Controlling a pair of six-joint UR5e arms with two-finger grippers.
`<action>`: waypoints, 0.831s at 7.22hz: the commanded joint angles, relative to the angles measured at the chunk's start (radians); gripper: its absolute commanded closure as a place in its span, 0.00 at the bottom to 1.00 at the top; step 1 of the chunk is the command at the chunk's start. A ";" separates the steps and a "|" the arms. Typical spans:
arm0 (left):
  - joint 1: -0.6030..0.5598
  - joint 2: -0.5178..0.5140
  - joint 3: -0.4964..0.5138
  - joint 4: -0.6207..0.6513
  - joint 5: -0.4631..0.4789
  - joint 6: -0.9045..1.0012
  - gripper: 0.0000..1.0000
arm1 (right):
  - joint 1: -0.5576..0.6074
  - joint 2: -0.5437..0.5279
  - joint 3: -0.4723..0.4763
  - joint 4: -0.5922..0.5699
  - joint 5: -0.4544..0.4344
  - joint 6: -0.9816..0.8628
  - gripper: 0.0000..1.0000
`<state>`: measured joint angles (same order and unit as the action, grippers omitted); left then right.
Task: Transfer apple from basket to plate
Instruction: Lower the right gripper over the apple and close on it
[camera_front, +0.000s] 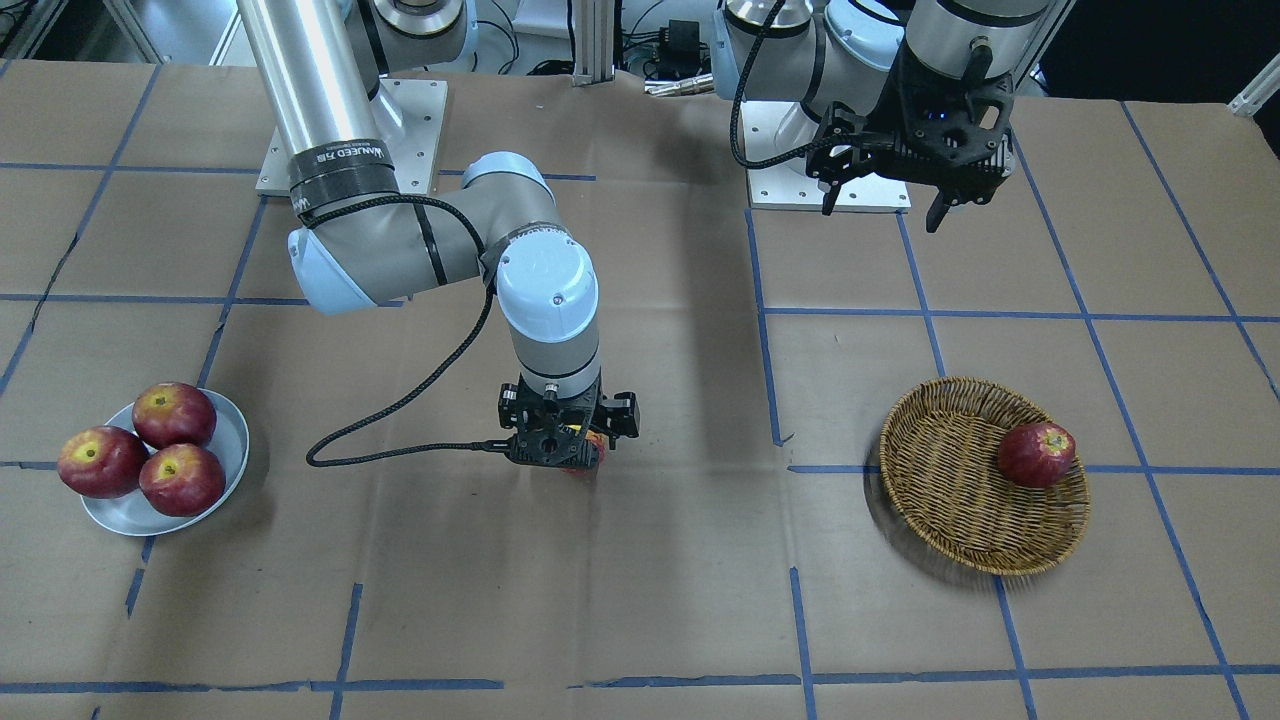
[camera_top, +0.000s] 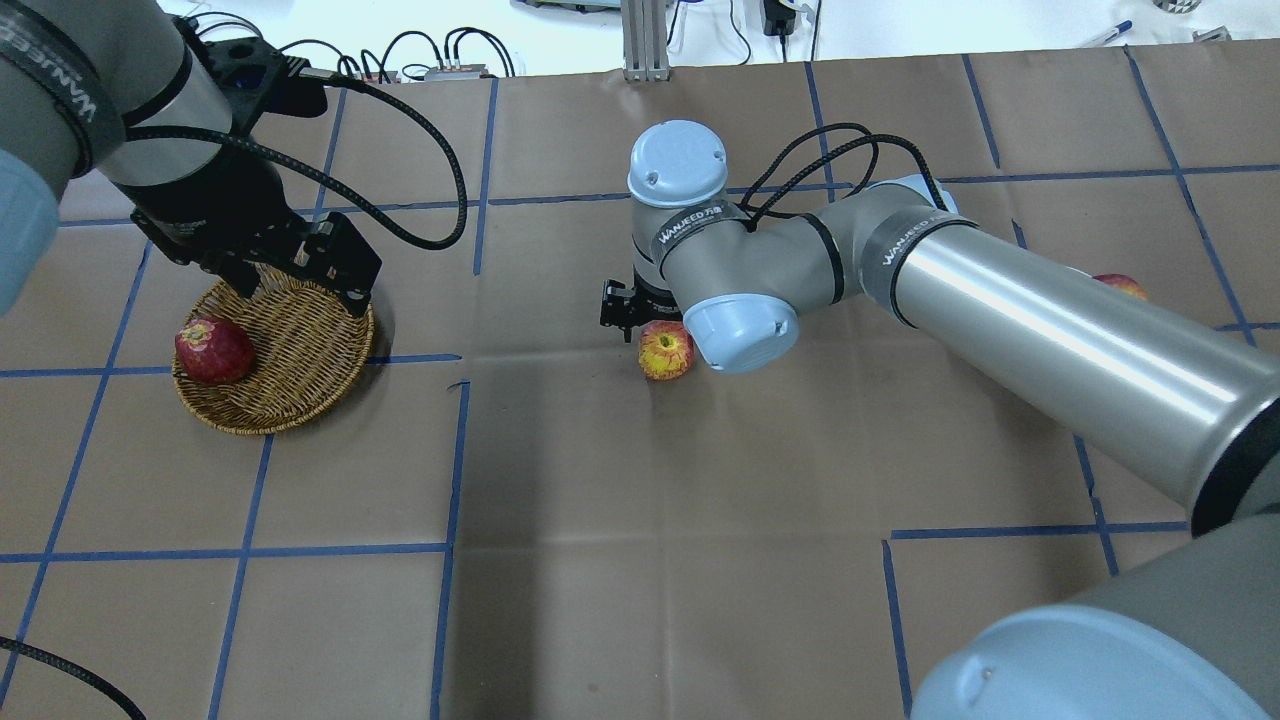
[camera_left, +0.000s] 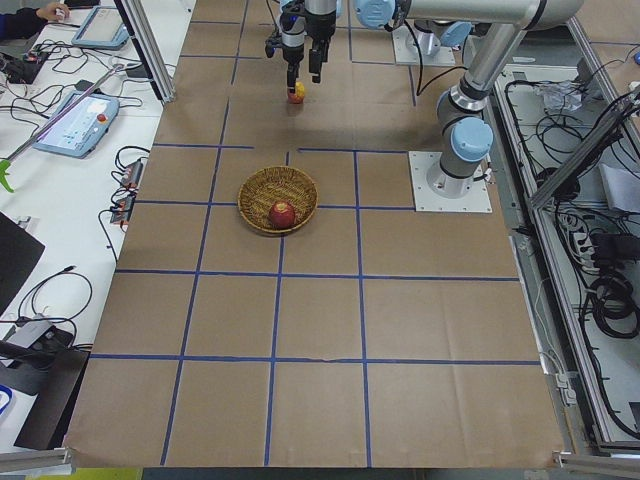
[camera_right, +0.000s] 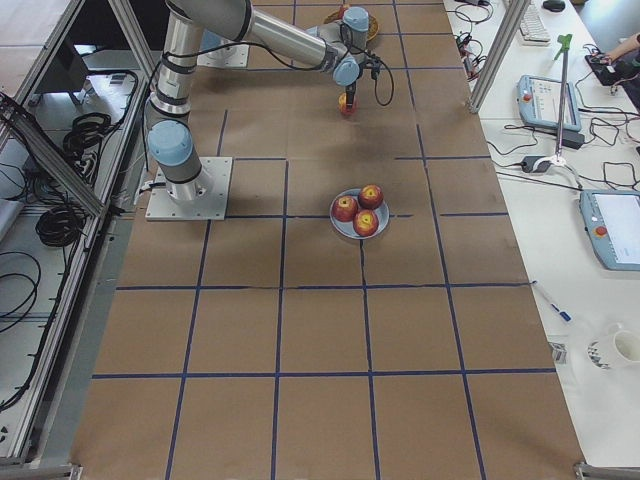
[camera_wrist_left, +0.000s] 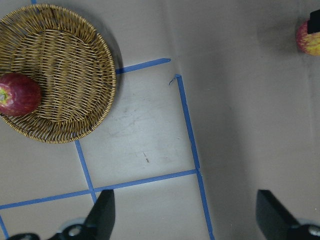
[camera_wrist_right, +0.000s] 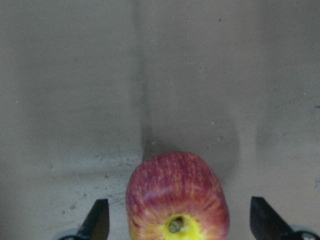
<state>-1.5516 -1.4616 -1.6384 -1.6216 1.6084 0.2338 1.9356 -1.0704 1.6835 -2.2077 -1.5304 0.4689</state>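
right gripper (camera_wrist_right: 177, 210) open astride mottled apple (camera_wrist_right: 175, 185) | left gripper (camera_wrist_left: 185, 197) open too | off-centre pinch could roll it away

Three apples (camera_front: 175, 415) crowd plate (camera_front: 236, 445); bare strip only along rim.

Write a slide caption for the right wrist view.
Open right tool flanking the streaky apple, fingers clear of it, brown table paper beyond.
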 joint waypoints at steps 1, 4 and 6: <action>-0.001 0.035 -0.015 -0.012 0.001 -0.001 0.01 | 0.000 0.029 0.001 -0.001 0.004 -0.001 0.01; -0.001 0.040 -0.011 -0.030 -0.001 -0.001 0.01 | -0.003 0.023 -0.014 0.000 0.004 0.000 0.56; 0.001 0.030 0.009 -0.030 0.001 -0.001 0.01 | -0.032 -0.043 -0.076 0.058 0.001 -0.010 0.55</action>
<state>-1.5522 -1.4251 -1.6429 -1.6507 1.6079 0.2332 1.9187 -1.0706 1.6414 -2.1880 -1.5289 0.4654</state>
